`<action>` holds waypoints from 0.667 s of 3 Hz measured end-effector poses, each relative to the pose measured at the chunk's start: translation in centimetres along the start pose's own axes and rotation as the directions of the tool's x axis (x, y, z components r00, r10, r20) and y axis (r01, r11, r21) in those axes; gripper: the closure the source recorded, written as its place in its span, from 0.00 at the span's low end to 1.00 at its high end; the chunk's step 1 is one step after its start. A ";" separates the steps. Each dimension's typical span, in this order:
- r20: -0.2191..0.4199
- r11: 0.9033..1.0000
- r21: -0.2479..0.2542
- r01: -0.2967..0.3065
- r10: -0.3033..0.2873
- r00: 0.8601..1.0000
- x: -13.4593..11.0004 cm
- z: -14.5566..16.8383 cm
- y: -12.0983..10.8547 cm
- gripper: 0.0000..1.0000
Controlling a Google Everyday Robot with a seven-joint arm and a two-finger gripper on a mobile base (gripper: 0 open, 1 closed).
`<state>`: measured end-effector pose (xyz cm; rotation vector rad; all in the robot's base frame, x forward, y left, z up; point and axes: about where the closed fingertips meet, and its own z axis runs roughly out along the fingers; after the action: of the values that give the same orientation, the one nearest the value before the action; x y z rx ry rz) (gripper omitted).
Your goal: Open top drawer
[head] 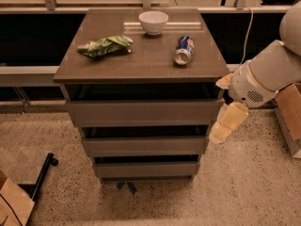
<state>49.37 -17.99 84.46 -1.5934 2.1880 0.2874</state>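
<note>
The top drawer (143,111) is the widest grey-brown front, just under the cabinet top, with a dark gap above it. It stands out slightly further than the two narrower drawer fronts below. My gripper (225,122), cream-coloured, hangs from the white arm (263,76) at the cabinet's right side. It is level with the top drawer's right end and close to that edge. I cannot tell if it touches the drawer.
On the cabinet top (141,65) are a white bowl (153,21), a green chip bag (106,46) and a blue soda can (183,50) lying on its side. A cardboard box (291,117) stands at the right, and a black stand base (40,175) lies on the floor at the left.
</note>
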 end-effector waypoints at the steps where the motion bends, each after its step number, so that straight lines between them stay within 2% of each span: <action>1: 0.000 1.000 -0.007 -0.005 0.005 1.000 0.1 0.3 0.2 0.00; 2: -0.019 1.000 -0.022 -0.020 0.020 1.000 0.9 0.9 1.1 0.00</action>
<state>48.25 -18.01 83.22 -1.5930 2.2232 0.3043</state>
